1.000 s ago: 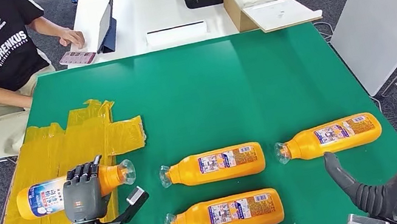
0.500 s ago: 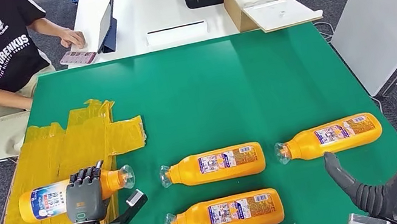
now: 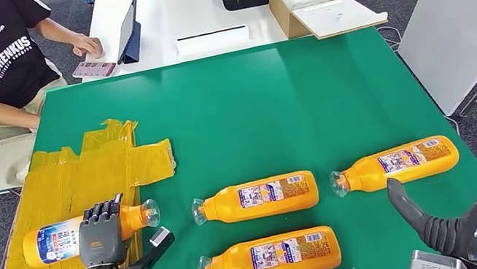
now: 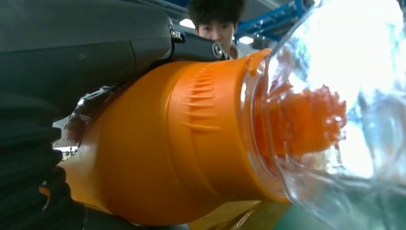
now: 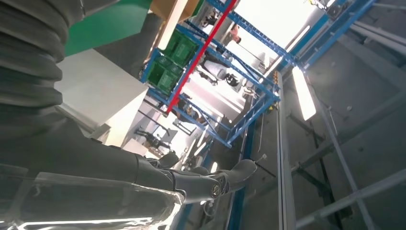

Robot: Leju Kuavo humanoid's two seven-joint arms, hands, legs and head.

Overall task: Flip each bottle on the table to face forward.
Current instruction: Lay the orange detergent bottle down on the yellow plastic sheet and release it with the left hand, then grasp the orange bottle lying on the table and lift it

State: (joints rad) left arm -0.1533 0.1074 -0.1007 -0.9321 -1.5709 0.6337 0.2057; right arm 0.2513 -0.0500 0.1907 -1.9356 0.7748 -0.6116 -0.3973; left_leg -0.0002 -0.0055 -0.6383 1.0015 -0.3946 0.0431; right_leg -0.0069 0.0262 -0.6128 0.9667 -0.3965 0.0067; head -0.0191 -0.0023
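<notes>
The left hand has its fingers over the leftmost bottle, which is lying on its side on the yellow tape patch at the left of the green mat; the grip sits near the shoulder, probably so the hand can set the bottle down and let go. The other three bottles are lying on the mat to the right of that patch, caps toward it. The right hand is hovering off the mat's near right corner, fingers spread and holding nothing, presumably keeping out of the way.
</notes>
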